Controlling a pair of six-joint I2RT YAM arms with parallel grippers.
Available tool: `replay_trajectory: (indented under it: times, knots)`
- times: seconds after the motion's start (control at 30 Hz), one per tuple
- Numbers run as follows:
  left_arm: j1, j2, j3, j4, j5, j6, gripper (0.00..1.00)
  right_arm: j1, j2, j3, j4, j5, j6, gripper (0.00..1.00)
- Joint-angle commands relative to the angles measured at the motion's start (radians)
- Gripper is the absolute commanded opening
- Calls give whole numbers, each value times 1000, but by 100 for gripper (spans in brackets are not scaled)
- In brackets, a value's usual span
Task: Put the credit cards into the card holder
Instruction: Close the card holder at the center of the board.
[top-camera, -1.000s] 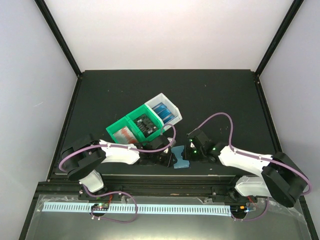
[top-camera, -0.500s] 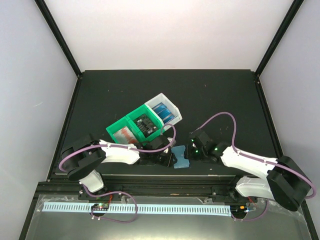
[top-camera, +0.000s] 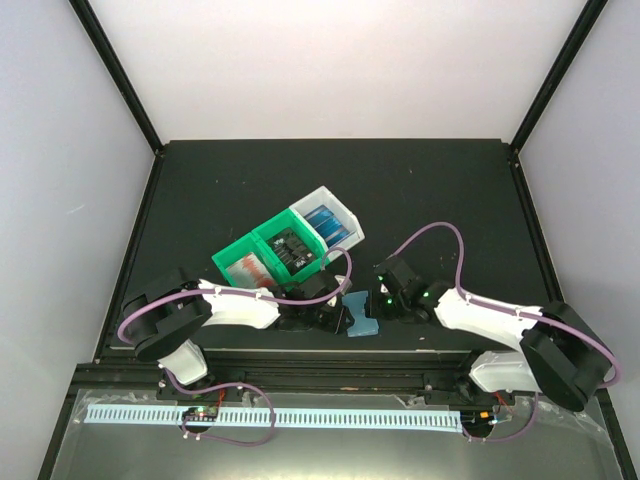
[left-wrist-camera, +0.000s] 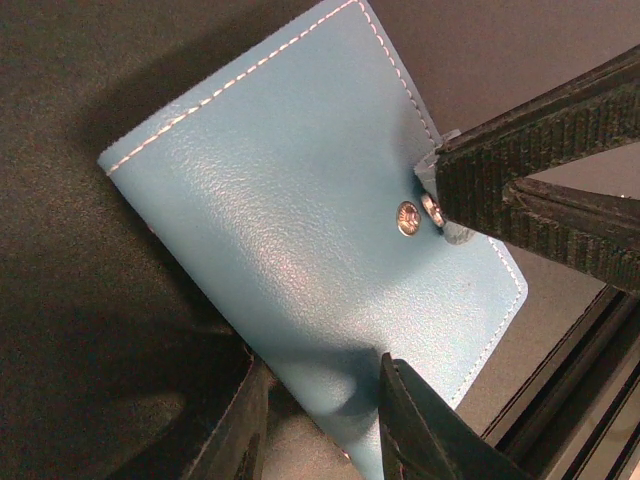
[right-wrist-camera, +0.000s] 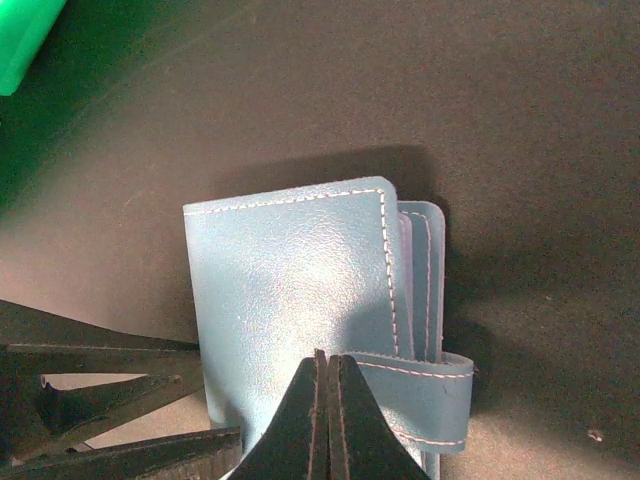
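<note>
Top external view. Shows the card holder (top-camera: 362, 318) folded shut near the front edge of the table (top-camera: 250, 180), directly between the two grippers.

Right wrist view. Sets its long axis in line with the fingers: stitched fold edge to the left, open edge to the right, snap tab (right-wrist-camera: 420, 376) wrapped round that open edge low down.

Left wrist view. Confirms the tab unsnapped but the cover still shut; rules out sliding anything in for now.

Left gripper (top-camera: 338, 318): clamped on the card holder at the fold side, opposite the tab, the edge caught between its two fingers.

Right gripper (top-camera: 380, 302): fingers pressed together with no gap, tips touching the cover right at the tab. Cannot tell whether any of the tab is pinched between them.

Relation governing the coming move: tab on the side facing the right arm and already at its tips, hence nearer to that arm than to the left. Probably calls for folding the loose tab clear, outward past the open edge, against the hold of the left gripper.

Further out: credit cards (top-camera: 292, 250) sorted in the green bin (top-camera: 240, 246) and the white bin (top-camera: 350, 214), just behind the card holder and nearer the left arm. None in either gripper.
</note>
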Motion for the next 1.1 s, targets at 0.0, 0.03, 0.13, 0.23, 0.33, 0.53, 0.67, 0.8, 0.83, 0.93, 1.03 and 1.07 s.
replay_trajectory:
  times: [0.0, 0.03, 0.13, 0.23, 0.33, 0.53, 0.67, 0.8, 0.83, 0.93, 1.03, 1.07]
  knots:
    - [-10, 17, 5, 7, 3, 5, 32, 1, 32, 13, 20, -45, -28, 1]
    - [-11, 18, 5, 8, 3, 6, 32, 2, 36, 14, 21, -48, -29, 1]
    - [-11, 21, 6, 7, 3, 6, 32, 2, 46, 17, 27, -61, -34, 1]
    - [-11, 22, 8, 8, 4, 7, 32, 3, 43, 19, 29, -67, -35, 1]
    - [-11, 25, 9, 8, 6, 9, 32, 3, 40, 19, 29, -73, -35, 1]
    - [-11, 26, 12, 3, 5, 8, 32, 1, 20, 12, 39, -87, -32, 1]
    - [-11, 29, 20, -16, -11, 8, 32, 2, -6, 7, 34, -82, -30, 1]
    - [-11, 33, 26, -27, -17, 8, 30, 3, -2, 10, 20, -68, -34, 1]
    - [-11, 33, 26, -27, -17, 8, 30, 2, 5, 10, 18, -65, -35, 1]
    - [-11, 33, 26, -27, -17, 7, 30, 3, 31, 8, 23, -68, -36, 1]
    - [-12, 33, 26, -26, -16, 8, 30, 4, 48, 4, 40, -88, -37, 1]
    - [-12, 33, 26, -26, -15, 8, 30, 4, 51, 1, 44, -95, -37, 1]
